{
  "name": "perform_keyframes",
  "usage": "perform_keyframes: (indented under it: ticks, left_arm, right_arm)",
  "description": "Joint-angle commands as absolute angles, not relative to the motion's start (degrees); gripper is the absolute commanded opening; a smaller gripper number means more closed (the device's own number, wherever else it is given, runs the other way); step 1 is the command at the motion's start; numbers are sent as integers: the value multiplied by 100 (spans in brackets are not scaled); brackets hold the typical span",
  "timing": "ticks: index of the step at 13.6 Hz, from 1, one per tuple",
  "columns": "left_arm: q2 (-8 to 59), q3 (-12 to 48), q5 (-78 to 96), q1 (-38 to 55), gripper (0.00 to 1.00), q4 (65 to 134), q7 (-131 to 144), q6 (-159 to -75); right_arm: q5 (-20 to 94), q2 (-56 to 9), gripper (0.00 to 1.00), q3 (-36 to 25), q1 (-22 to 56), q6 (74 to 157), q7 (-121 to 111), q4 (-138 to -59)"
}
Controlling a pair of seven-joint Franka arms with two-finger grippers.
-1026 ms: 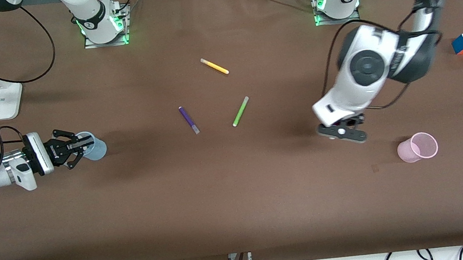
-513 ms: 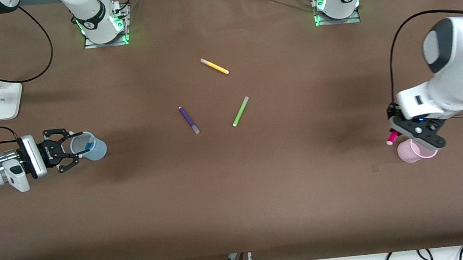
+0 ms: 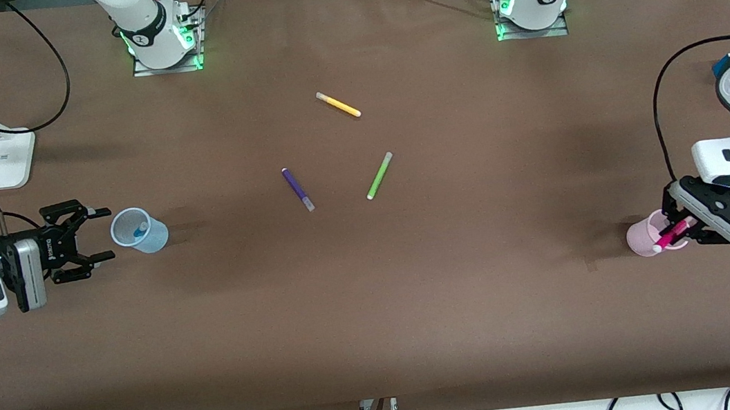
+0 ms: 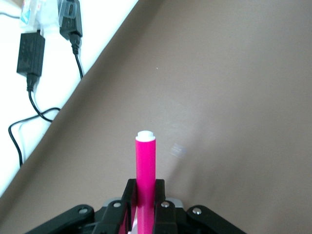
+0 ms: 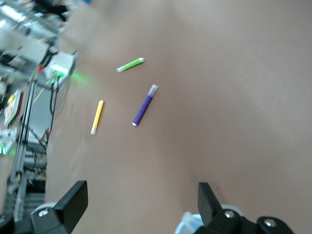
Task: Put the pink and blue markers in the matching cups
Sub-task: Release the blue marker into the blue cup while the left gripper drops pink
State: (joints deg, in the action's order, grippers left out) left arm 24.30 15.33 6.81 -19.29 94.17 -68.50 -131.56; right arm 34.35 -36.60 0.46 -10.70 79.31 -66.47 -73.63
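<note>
Front view shows you the left gripper (image 3: 682, 226) clamping the magenta pink marker (image 3: 672, 235), white-tipped, over the pale pink cup (image 3: 641, 241). Your right gripper (image 3: 93, 235) gapes at nine o'clock of the blue cup (image 3: 140, 231) holding the blue marker (image 3: 140, 227).

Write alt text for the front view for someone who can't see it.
The left gripper holds a magenta-pink marker over a pale pink translucent cup at the left arm's end of the brown table. At the right arm's end, the open right gripper sits beside a pale blue translucent cup holding a blue marker. Yellow, purple and lime-green markers lie mid-table.
</note>
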Motion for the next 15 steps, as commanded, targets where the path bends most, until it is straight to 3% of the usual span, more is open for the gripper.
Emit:
perform_keyframes:
  ticks: [1, 6, 9, 12, 15]
  left_arm:
    - [2776, 1608, 1438, -2258, 0, 9316, -8134, -13306]
    - [3251, 1608, 2844, -2566, 0, 9352, -10103, -13509]
    - [3366, 1608, 3427, -2680, 0, 9430, -10906, -13474]
    - [3340, 1617, 3436, -2873, 0, 9553, -10916, -13229]
    - [3340, 1617, 3533, -2970, 0, 9650, -10916, -12964]
  right_arm:
    - [2745, -3525, 100, 44, -477, 7919, -4754, -6936]
    - [1462, -3226, 100, 53, 491, 8314, -2289, -6978]
    - [469, -2350, 100, 53, 747, 8621, -1199, -7994]
    - [221, -1392, 100, 9, 572, 9008, -1072, -8953]
    - [-393, -583, 100, 0, 361, 9061, -1037, -9255]
